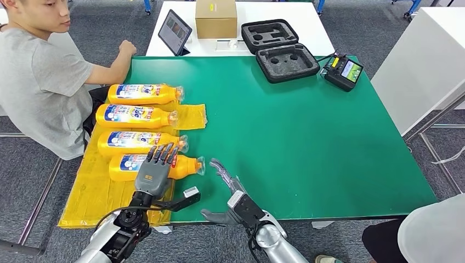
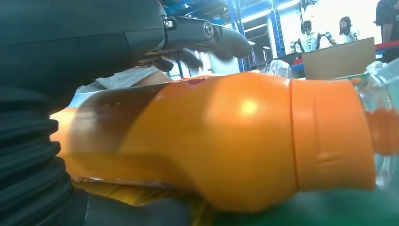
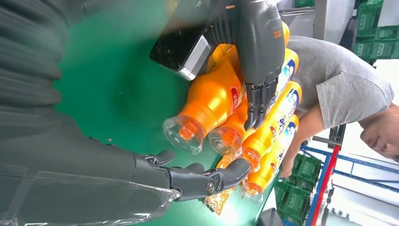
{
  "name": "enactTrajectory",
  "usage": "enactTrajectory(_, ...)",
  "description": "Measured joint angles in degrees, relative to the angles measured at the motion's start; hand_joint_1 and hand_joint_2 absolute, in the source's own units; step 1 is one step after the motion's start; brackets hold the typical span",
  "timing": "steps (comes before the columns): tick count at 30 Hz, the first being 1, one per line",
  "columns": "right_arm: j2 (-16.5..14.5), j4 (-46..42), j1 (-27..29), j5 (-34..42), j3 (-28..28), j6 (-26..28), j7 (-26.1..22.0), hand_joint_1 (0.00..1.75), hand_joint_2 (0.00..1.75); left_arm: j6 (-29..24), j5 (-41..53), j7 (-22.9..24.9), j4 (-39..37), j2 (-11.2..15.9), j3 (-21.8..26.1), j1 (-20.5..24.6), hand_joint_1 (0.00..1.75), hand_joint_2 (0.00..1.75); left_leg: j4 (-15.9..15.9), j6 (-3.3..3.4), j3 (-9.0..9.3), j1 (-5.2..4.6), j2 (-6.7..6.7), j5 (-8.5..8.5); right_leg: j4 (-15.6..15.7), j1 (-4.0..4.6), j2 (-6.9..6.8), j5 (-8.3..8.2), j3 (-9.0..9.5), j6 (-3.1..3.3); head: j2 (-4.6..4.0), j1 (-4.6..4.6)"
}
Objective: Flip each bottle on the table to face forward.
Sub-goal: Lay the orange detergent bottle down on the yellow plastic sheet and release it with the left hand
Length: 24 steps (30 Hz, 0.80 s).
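Four orange bottles lie side by side on a yellow cloth [image 1: 90, 192] at the left of the green table [image 1: 307, 142], caps pointing right. The three farther ones [image 1: 145, 93] [image 1: 134, 116] [image 1: 137, 141] show blue-and-white labels. My left hand [image 1: 156, 170] lies over the nearest bottle [image 1: 187, 166], fingers stretched flat across its top, not closed around it. The left wrist view shows that bottle [image 2: 226, 141] close up under the fingers [image 2: 207, 35]. My right hand [image 1: 224, 174] hovers just right of the bottle's clear cap, fingers apart and empty. In the right wrist view my right hand [image 3: 197, 181] is near the nearest bottle [image 3: 211, 99].
A person in a grey shirt [image 1: 38, 82] sits at the table's left, fist resting on its far corner. A tablet [image 1: 175, 32], cardboard box [image 1: 216, 17], black foam case [image 1: 279, 49] and controller [image 1: 342, 71] lie at the back. Another person [image 1: 433, 230] stands at the near right.
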<state>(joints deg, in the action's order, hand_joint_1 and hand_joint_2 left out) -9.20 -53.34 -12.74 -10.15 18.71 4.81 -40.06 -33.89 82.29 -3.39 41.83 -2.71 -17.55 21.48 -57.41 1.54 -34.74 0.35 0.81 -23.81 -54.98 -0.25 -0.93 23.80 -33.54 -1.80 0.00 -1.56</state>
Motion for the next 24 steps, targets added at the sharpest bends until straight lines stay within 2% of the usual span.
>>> enactTrajectory(6,0.1,0.1,0.0,0.4,0.0,0.2,0.0,0.00,1.75,2.7,1.8,0.7,0.2,0.0,0.1,0.4,0.00,0.00,0.0,0.01,0.17,0.00,-0.04,0.00,0.0,0.00,-0.09,0.02,0.21,0.01,0.00,-0.01)
enactTrajectory(10,0.3,0.2,-0.3,0.7,0.0,0.4,0.0,0.00,1.75,6.8,3.3,0.7,1.7,0.0,0.0,0.4,0.00,0.00,0.0,0.04,0.20,-0.01,-0.10,0.03,0.0,-0.03,-0.17,0.02,0.29,0.01,0.00,0.00)
enactTrajectory(17,0.5,0.4,-0.4,0.8,0.0,0.6,0.0,0.00,1.75,10.1,4.6,0.3,5.0,0.1,-1.1,-1.5,0.00,0.00,0.0,0.05,0.19,-0.04,-0.09,0.03,0.0,-0.06,-0.17,0.02,0.26,0.00,0.00,-0.01)
enactTrajectory(20,0.5,0.4,-0.4,0.8,0.0,1.0,0.0,0.00,1.75,11.7,5.3,0.1,8.7,0.3,-2.1,-3.5,0.00,0.00,0.0,0.04,0.16,-0.04,-0.09,0.02,0.0,-0.06,-0.16,0.02,0.23,0.00,0.00,-0.01)
enactTrajectory(24,0.9,0.4,-0.2,0.7,-0.3,1.2,0.0,0.00,1.75,14.7,5.3,-1.2,18.4,1.4,-4.3,-8.5,0.00,0.00,0.0,0.04,0.02,-0.04,-0.04,0.01,0.0,-0.06,-0.12,0.03,0.03,0.00,0.00,-0.01)
